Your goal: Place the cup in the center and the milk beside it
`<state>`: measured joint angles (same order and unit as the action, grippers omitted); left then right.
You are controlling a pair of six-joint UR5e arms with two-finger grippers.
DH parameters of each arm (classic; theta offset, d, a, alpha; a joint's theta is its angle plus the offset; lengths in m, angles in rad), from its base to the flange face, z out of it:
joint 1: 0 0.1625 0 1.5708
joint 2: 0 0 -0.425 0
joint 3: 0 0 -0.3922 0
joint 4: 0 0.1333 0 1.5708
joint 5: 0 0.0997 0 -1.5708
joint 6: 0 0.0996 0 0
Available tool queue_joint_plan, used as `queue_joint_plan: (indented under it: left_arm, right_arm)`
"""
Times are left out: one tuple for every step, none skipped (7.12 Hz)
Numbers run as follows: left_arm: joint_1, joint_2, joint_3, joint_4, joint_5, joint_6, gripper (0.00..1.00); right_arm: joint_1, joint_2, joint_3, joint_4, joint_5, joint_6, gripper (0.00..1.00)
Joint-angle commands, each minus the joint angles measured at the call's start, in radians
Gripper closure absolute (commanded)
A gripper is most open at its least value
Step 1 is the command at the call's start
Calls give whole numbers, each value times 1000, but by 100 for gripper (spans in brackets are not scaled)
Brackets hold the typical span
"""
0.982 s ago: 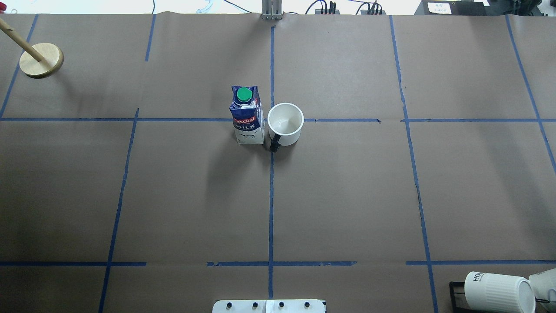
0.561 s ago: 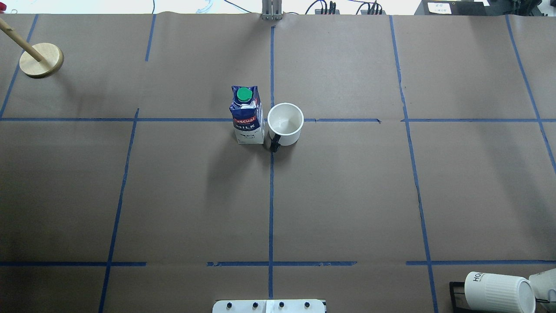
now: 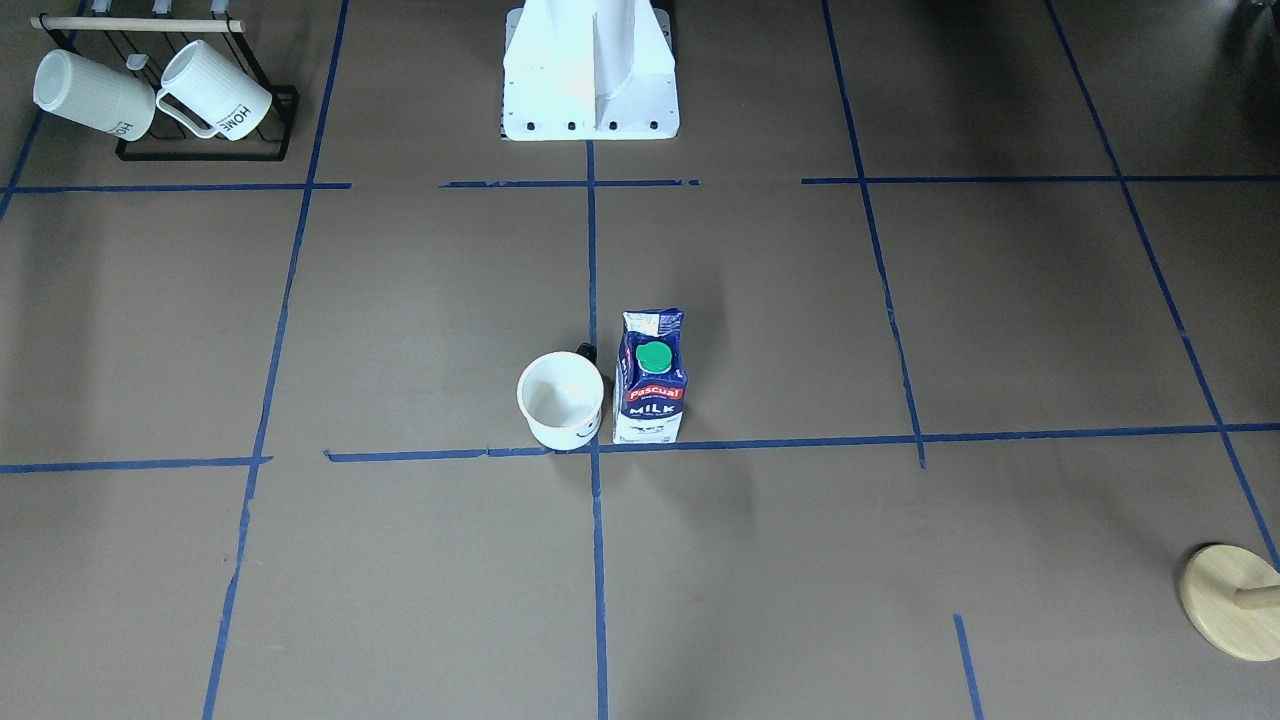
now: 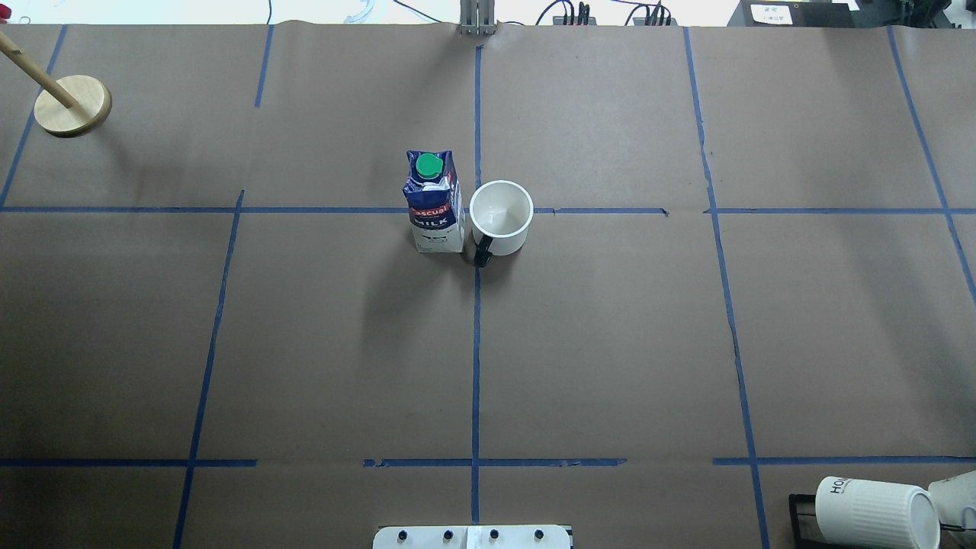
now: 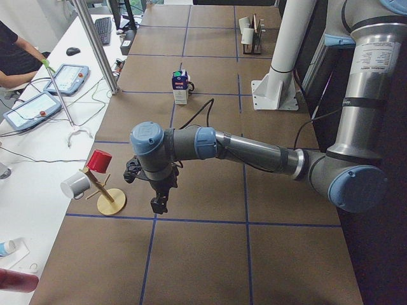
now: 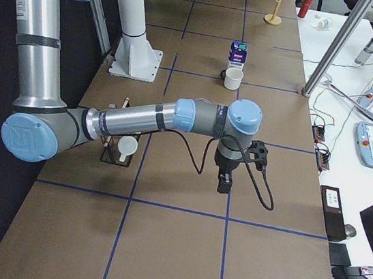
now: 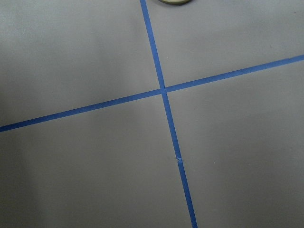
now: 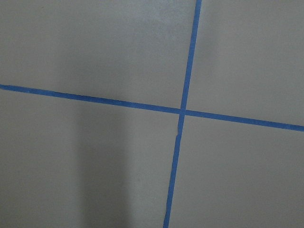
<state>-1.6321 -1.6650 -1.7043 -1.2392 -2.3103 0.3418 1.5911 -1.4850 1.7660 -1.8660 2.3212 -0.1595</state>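
The white cup [image 4: 500, 217] stands upright at the crossing of the blue tape lines in the middle of the table, its dark handle toward the robot. The blue and white milk carton [image 4: 435, 206] stands upright right beside it, on its left in the overhead view. Both also show in the front-facing view, the cup [image 3: 561, 400] and the milk [image 3: 651, 380]. My left gripper [image 5: 158, 204] hangs over the table's left end, far from both. My right gripper [image 6: 224, 184] hangs over the right end. Neither shows in a view that tells open from shut.
A black rack with ribbed "HOME" mugs [image 3: 150, 95] stands at the robot's near right corner. A wooden stand [image 4: 72, 105] sits at the far left corner; it carries a red cup and a white mug [image 5: 76, 184]. The robot's white base [image 3: 590, 70] is at the near edge.
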Motion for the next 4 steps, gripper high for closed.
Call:
queue_joint_plan:
  left_arm:
    - [0, 19, -20, -3, 0, -9, 0]
    - [0, 21, -18, -3, 0, -9, 0]
    - [1, 18, -2, -3, -1, -9, 0]
    - [3, 14, 2, -3, -1, -7, 0]
  right_arm:
    - [-3, -6, -2, 4, 6, 3, 0]
    - [-11, -8, -2, 5, 6, 5, 0]
    - [-13, -8, 0, 5, 9, 5, 0]
    - [-13, -9, 4, 5, 23, 5, 0]
